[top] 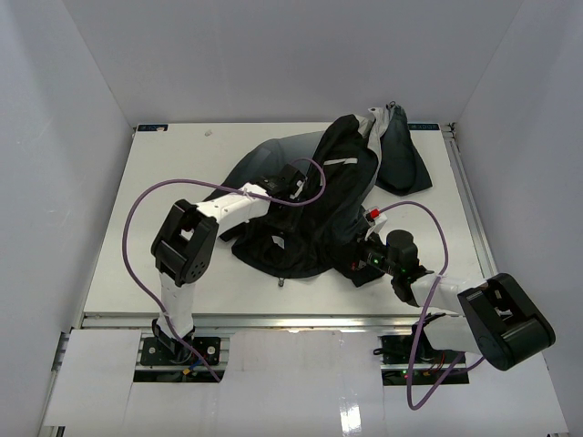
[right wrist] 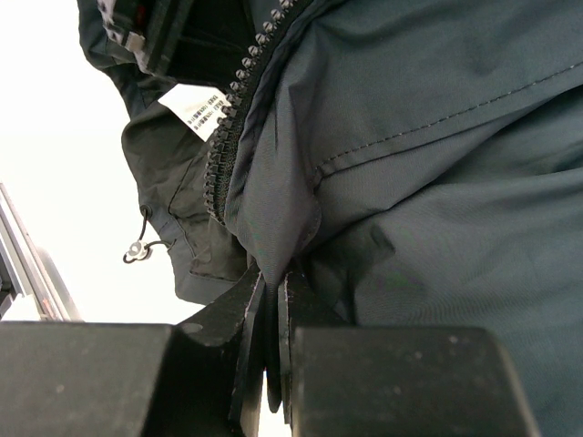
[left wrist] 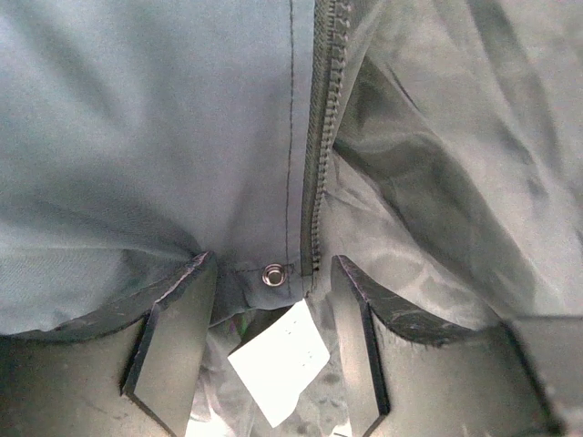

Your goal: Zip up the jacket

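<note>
Right gripper [right wrist: 273, 284] pinching jacket [right wrist: 437, 182] fold, snap [left wrist: 272, 273] visible from left wrist only

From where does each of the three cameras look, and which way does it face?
Top: above and behind, looking down on the table and jacket; left arm and right arm show.
Left wrist: on the left arm, facing the zipper past the open left gripper.
Right wrist: on the right arm, facing a jacket fold pinched in the right gripper.
Shared: both wrist views show the zipper.
</note>
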Robot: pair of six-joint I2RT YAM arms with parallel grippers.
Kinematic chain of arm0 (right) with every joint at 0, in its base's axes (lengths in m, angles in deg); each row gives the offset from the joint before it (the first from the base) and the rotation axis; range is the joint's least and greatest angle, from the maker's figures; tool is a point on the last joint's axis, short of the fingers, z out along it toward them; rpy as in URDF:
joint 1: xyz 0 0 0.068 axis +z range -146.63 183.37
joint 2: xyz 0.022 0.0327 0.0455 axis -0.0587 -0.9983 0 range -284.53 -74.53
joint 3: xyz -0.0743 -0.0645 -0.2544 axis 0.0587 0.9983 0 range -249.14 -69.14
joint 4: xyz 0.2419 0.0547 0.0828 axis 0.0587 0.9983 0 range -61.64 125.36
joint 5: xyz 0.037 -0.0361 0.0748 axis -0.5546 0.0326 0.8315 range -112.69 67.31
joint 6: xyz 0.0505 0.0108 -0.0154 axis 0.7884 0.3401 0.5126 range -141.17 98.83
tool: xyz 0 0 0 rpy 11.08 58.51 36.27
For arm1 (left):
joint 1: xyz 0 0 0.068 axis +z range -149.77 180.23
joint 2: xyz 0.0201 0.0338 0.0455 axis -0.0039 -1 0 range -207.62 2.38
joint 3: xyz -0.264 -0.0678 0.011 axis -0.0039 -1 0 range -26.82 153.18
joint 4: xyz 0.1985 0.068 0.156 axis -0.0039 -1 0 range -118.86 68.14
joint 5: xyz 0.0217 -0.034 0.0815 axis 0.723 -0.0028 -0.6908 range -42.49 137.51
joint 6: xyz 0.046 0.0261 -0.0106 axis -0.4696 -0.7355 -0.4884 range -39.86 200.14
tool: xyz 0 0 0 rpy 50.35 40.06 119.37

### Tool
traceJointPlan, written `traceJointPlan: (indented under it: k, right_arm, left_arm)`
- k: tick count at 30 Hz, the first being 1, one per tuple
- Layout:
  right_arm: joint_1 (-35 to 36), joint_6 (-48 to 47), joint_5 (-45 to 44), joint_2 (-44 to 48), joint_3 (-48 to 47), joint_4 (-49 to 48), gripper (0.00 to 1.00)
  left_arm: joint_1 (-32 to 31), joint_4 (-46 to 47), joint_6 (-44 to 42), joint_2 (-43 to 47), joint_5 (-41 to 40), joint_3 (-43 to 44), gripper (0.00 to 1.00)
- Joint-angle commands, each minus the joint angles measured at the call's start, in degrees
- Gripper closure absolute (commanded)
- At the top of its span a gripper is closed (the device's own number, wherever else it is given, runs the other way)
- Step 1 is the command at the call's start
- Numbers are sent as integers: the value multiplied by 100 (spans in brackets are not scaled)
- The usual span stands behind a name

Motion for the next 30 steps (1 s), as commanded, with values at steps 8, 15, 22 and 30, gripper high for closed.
traceJointPlan:
  k: [8, 15, 22, 30]
  right_arm:
    - [-22, -78, -4, 145, -115, -118, 92]
    - [-22, -97, -21, 305, -69, -36, 92]
    - [-13, -110, -41, 217, -69, -61, 92]
    - [-22, -60, -23, 270, -42, -74, 92]
  left_arm:
    - [-17, -202, -186, 572, -148, 202, 35]
    - [-13, -211, -214, 57, 17, 229, 34]
    - [-17, -169, -106, -363, 179, 183, 35]
    - [-17, -113, 125, -459, 44, -132, 65]
